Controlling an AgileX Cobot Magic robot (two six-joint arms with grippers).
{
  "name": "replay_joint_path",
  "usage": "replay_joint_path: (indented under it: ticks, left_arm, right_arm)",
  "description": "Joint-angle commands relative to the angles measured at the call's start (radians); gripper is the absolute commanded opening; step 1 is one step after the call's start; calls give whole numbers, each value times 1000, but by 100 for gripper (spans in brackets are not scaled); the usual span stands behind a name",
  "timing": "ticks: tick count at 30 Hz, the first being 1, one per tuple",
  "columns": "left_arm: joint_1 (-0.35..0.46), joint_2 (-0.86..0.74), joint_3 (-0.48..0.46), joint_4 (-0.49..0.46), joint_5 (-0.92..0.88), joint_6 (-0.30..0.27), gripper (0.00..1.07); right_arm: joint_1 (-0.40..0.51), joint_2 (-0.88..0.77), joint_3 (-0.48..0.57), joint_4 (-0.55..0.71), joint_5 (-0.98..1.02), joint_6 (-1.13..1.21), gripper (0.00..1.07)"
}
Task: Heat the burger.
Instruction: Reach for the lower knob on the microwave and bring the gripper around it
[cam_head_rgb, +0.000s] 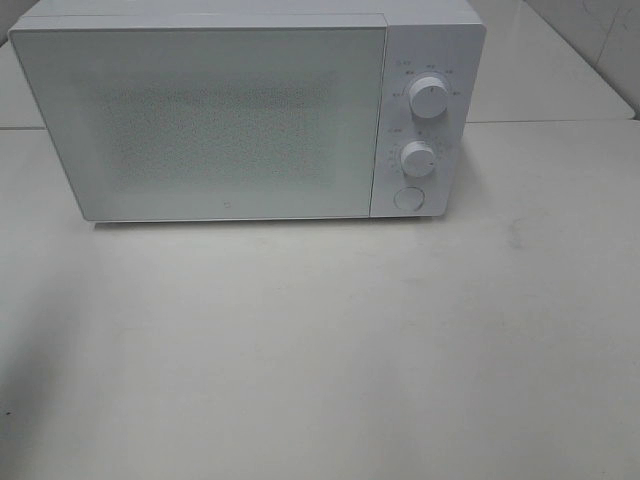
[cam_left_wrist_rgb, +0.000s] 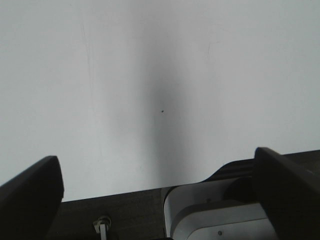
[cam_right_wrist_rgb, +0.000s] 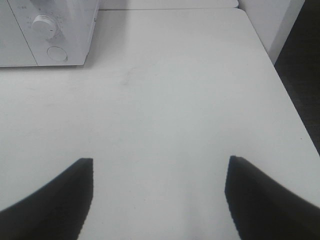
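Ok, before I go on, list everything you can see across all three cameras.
box-shaped white microwave oven: one, white, door shut, at the back of the table
round dials: two, white, one above the other on the panel right of the door
round push button: one, white, below the dials
flat white table: one, white, under the microwave
burger: none, in no view
left end effector: one, black, open, above the table near its edge
right end effector: one, black, open, above the table

Microwave (cam_head_rgb: 200, 120) at the table's (cam_head_rgb: 320, 350) back, knobs (cam_head_rgb: 430, 96) on its right.
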Motion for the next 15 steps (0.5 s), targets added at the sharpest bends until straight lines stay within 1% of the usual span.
replay_joint_path:
  ticks: [1, 2, 4, 6, 7, 10, 11, 12, 13, 14, 15]
  left_arm:
    - [1, -96, 7, 4, 17, -21, 97]
    - [1, -96, 7, 4, 17, -21, 97]
    - [1, -163, 7, 4, 19, -21, 97]
    - [1, -187, 10, 4, 22, -21, 97]
    - [1, -230, 28, 4, 22, -21, 97]
    - [1, -249, 44, 4, 22, -21, 97]
    - [1, -299, 91, 4, 21, -21, 97]
    - [1, -324, 111, 4, 19, -21, 97]
    - [1, -324, 111, 4, 19, -21, 97]
    - [1, -372, 163, 4, 15, -21, 97]
    - [1, -372, 163, 4, 15, -21, 97]
  right_arm:
    - [-5, -28, 1, 0, -7, 4, 71]
    - [-5, -28, 1, 0, -7, 4, 71]
    - [-5, -28, 1, 0, -7, 4, 71]
    - [-5, -28, 1, 0, -7, 4, 71]
    - [-5, -28, 1, 0, -7, 4, 71]
    - [-5, -28, 1, 0, -7, 4, 71]
    - [-5, -28, 1, 0, -7, 4, 71]
    - [-5, -28, 1, 0, -7, 4, 71]
    - [-5, -28, 1, 0, -7, 4, 71]
    - [-5, -28, 1, 0, -7, 4, 71]
    - [-5, -28, 1, 0, -7, 4, 71]
